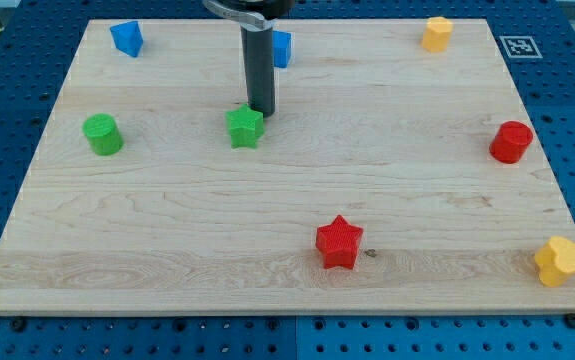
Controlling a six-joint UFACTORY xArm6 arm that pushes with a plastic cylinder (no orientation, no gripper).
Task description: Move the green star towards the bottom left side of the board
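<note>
The green star point(245, 127) lies on the wooden board point(167, 220), left of centre in the upper half. My tip point(260, 111) stands right at the star's upper right edge, touching it or nearly so. The dark rod rises from there to the view's top. The board's bottom left corner lies far below and to the left of the star.
A green cylinder point(102, 134) sits left of the star. A blue block point(126, 38) is at top left, another blue block point(281, 48) behind the rod. A red star point(339, 242), red cylinder point(511, 142) and two yellow blocks point(437, 33) point(559, 261) lie to the right.
</note>
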